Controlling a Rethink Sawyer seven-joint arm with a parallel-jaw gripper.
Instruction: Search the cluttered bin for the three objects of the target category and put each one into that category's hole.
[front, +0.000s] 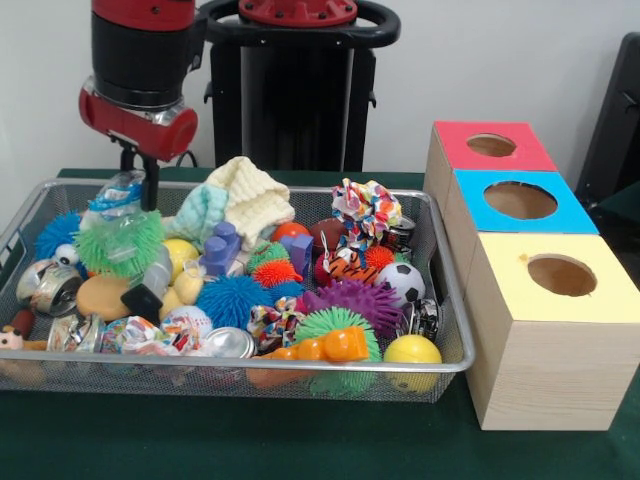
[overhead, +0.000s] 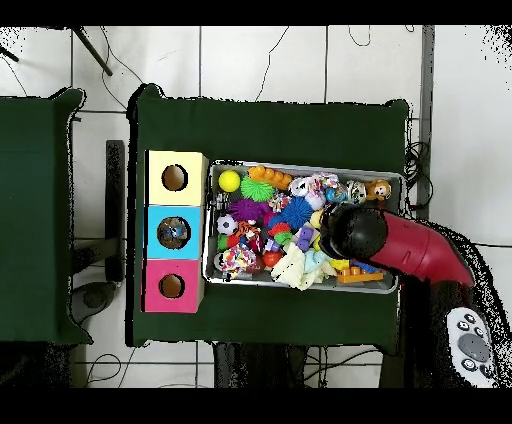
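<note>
A wire mesh bin (front: 445, 262) holds a heap of toys, balls, cloth and tins. My gripper (front: 149, 183) reaches down into the bin's far left corner in the front view, holding a crumpled clear plastic bottle (front: 116, 193) and just above a green spiky ball (front: 121, 243). The tip of its right finger is in view. In the overhead view the arm's black head (overhead: 352, 232) covers the gripper. Three boxes with round holes stand beside the bin: red (front: 491, 146), blue (front: 520, 200) and yellow (front: 561, 275).
In the bin lie a cream and mint knitted cloth (front: 243, 196), a purple spiky ball (front: 356, 300), a soccer ball (front: 403, 282), a yellow ball (front: 412, 350), an orange toy (front: 328, 347) and shiny tins (front: 50, 286). The blue box's hole (overhead: 173, 232) has something inside.
</note>
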